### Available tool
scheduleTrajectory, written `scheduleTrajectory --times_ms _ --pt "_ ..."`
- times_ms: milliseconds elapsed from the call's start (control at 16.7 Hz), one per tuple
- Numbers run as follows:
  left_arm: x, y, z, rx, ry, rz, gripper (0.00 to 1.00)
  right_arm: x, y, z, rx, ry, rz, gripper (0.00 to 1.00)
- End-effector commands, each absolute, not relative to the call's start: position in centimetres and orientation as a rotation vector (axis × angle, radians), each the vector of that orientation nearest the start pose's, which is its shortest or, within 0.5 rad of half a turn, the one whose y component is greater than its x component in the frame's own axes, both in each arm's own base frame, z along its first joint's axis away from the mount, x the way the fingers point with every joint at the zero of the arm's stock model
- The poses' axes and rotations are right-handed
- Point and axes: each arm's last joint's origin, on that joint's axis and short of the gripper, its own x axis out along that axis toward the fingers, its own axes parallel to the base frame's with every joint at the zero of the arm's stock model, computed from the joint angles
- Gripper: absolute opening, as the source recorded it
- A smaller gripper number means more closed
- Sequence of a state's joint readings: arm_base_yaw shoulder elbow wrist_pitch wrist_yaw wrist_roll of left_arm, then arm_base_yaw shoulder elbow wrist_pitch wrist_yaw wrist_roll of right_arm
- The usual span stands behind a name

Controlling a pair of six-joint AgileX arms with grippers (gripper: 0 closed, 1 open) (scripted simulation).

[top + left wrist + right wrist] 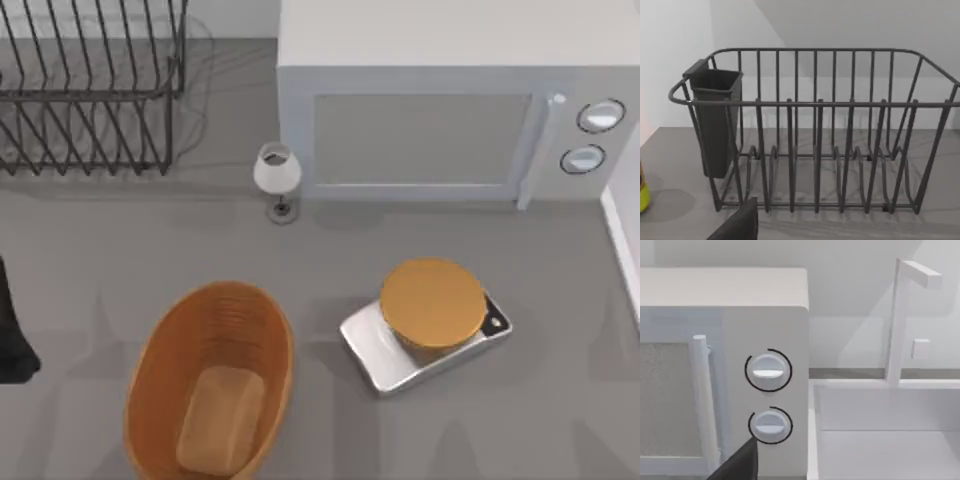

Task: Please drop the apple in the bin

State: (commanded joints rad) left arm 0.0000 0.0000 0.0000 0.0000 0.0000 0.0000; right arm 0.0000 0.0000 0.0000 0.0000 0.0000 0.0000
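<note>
The bin (160,380), an oval orange-brown woven basket with a tan bottom, sits left of the scale (395,360).

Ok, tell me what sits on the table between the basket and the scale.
Nothing: in the top view, bare grey table separates the basket from the scale at its right.

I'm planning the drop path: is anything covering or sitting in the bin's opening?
Nothing visible does. The bin lies open upward, showing its bare tan bottom. The scale stands apart at its right, and the small stemmed glass stands farther back, toward the microwave.
</note>
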Motion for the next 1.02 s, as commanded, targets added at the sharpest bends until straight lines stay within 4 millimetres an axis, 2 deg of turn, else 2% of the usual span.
scheduleTrajectory --times_ms 180,300,480,600,720,840,1020 --pt "10.6 -0.1 16.2 0.01 0.008 -0.002 1.0 10.6 -0.1 16.0 0.0 0.0 0.0 1.0" --pt "10.6 -0.2 17.1 0.062 0.047 -0.013 1.0 10.6 -0.1 16.0 0.0 0.0 0.0 1.0" --pt "11.2 -0.5 19.7 0.214 0.159 -0.048 1.0 10.6 -0.1 16.0 0.0 0.0 0.0 1.0" --pt "12.3 -0.6 21.7 0.352 0.276 -0.088 1.0 10.6 -0.1 16.0 0.0 0.0 0.0 1.0" --pt "14.4 -0.7 23.5 0.502 0.425 -0.146 1.0 10.6 -0.1 16.0 0.0 0.0 0.0 1.0" --pt "17.4 -0.6 24.7 0.648 0.586 -0.224 1.0 10.6 -0.1 16.0 0.0 0.0 0.0 1.0" --pt "22.8 0.0 25.1 0.827 0.822 -0.371 1.0 10.6 -0.1 16.0 0.0 0.0 0.0 1.0"
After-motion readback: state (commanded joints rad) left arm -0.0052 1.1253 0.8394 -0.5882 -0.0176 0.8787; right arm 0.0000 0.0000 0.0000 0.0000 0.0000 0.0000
